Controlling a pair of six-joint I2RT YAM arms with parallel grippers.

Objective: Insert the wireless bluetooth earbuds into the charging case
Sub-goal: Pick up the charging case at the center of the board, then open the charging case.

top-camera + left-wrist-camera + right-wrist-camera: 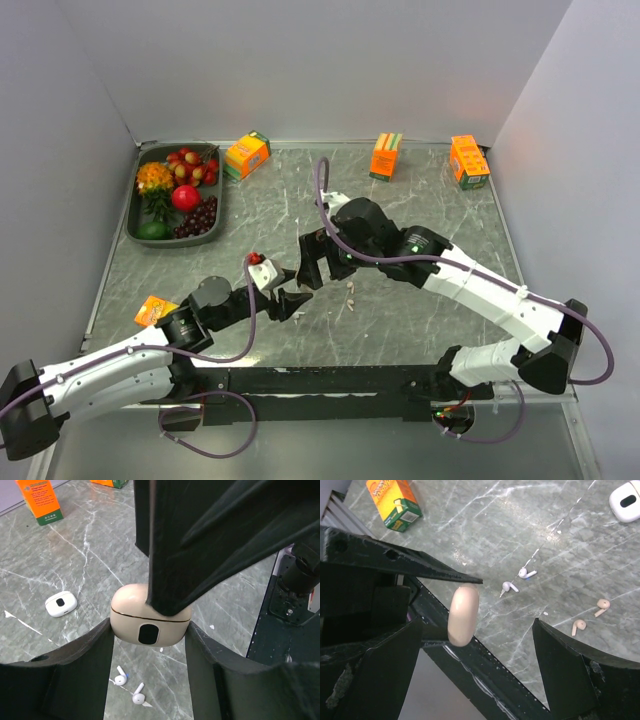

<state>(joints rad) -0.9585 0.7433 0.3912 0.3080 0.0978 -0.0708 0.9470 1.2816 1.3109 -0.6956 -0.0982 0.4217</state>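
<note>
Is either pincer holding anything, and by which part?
The left pincer grips the beige charging case by its two opposite side edges. The right pincer is open and holds nothing.

The charging case sits in the left gripper, above 2 earbuds.

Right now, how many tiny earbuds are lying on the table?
4, all seen in the right wrist view: one white earbud, another white earbud beside it, then one tan earbud and another tan earbud apart from them. More could be hidden.
</note>
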